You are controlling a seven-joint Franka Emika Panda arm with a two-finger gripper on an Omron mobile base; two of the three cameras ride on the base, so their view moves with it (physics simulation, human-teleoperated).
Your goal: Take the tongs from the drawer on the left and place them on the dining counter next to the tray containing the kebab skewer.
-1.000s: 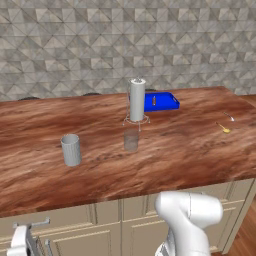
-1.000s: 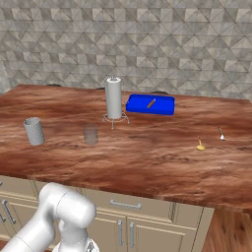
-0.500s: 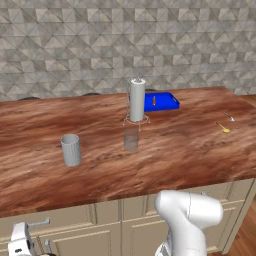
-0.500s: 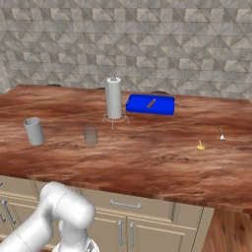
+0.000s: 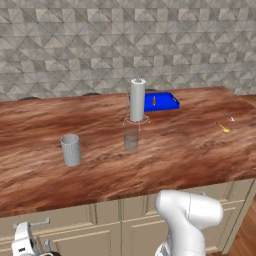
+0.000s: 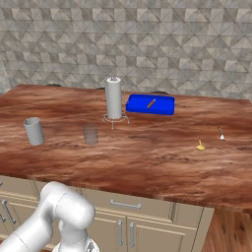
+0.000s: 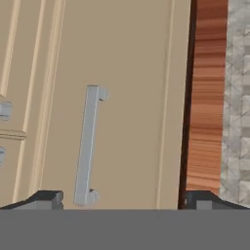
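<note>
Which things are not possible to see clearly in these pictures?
- Slim grey-silver metal tongs: presumably inside the shut light-beige wooden drawer, hand view; its front panel hides the inside.
- Small thin orange-brown kebab skewer on the flat bright blue tray: too small for detail, right base view.
- Blue tray's left end, left base view: hidden behind the tall grey cylinder.
</note>
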